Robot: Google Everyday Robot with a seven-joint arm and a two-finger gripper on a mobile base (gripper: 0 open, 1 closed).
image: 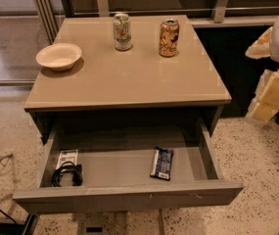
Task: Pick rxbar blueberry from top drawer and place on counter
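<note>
The rxbar blueberry [162, 163], a small flat dark navy bar with white lettering, lies on the floor of the open top drawer [129, 196], right of its middle. The counter [129, 72] is the glossy tan tabletop above the drawer. My gripper [276, 89] shows as pale white and yellowish parts at the right edge of the view, beside the table's right side, well above and to the right of the bar. It touches nothing.
On the counter stand a cream bowl [58, 56] at the left, a green-white can [122, 31] and an orange can [169, 37] at the back. A white card with a black cable coil [66, 169] lies in the drawer's left end. Speckled floor surrounds the table.
</note>
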